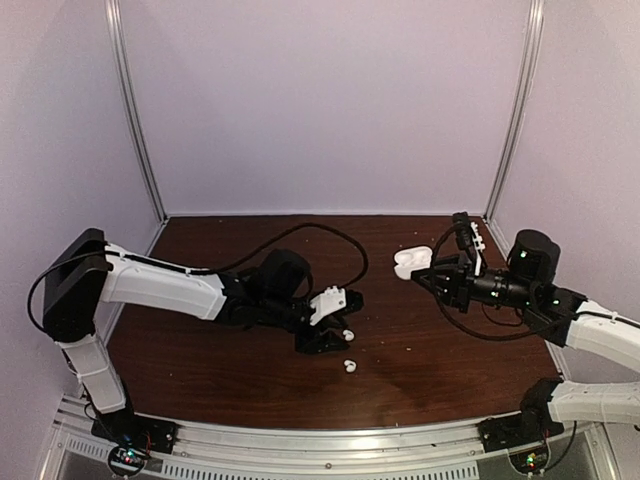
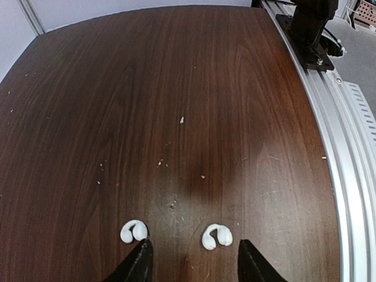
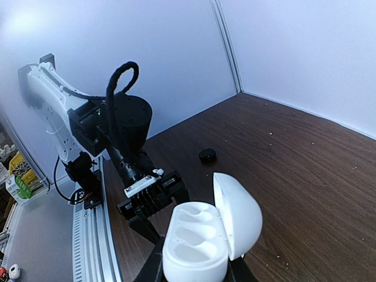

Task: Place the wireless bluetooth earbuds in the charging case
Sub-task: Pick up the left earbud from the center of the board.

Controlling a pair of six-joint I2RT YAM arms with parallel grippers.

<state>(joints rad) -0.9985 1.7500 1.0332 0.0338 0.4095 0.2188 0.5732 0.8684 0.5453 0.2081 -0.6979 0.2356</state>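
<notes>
Left gripper (image 2: pixel 192 258) jaws apart, low over the table, holding nothing. One white earbud (image 2: pixel 217 236) lies between its fingers, second earbud (image 2: pixel 134 231) just off one fingertip. Right gripper (image 3: pixel 194 271) clamps the charging case (image 3: pixel 197 241), lid open, well apart from the buds. Dark wood-grain table (image 2: pixel 176 88), crumb-specked; aluminium rail (image 2: pixel 346 147) at the edge; pale lilac walls (image 1: pixel 320 100).

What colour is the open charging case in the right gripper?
Glossy white inside and out. The open clamshell charging case shows best in the right wrist view.
</notes>
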